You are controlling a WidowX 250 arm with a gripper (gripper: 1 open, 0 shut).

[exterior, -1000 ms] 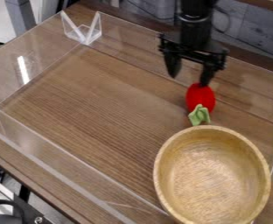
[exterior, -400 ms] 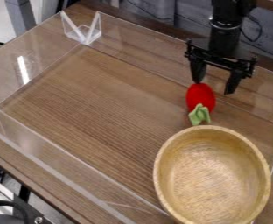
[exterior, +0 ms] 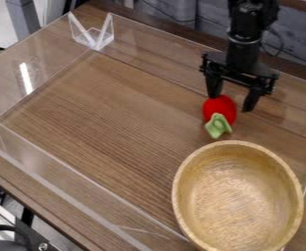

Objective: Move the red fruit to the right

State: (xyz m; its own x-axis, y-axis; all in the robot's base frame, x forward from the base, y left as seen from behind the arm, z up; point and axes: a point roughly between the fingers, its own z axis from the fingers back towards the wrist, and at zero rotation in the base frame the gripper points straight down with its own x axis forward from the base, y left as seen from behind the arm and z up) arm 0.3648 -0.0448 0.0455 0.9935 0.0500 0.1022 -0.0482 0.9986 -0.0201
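Observation:
The red fruit (exterior: 220,109) lies on the wooden table, right of centre, its green leafy stem (exterior: 218,125) pointing toward the front. My gripper (exterior: 234,95) hangs just behind and above the fruit, pointing down. It is open, with a dark finger (exterior: 208,87) on the left and the other to the right, nothing between them. I cannot tell whether a finger touches the fruit.
A round wooden bowl (exterior: 192,182) sits at the front right, just in front of the fruit. Clear acrylic walls (exterior: 25,78) enclose the table, with a small clear bracket (exterior: 93,32) at the back left.
The gripper first moved right past the fruit, then came back a little left and lower behind it. The fruit has shifted slightly left and tilted. The gripper stayed open.

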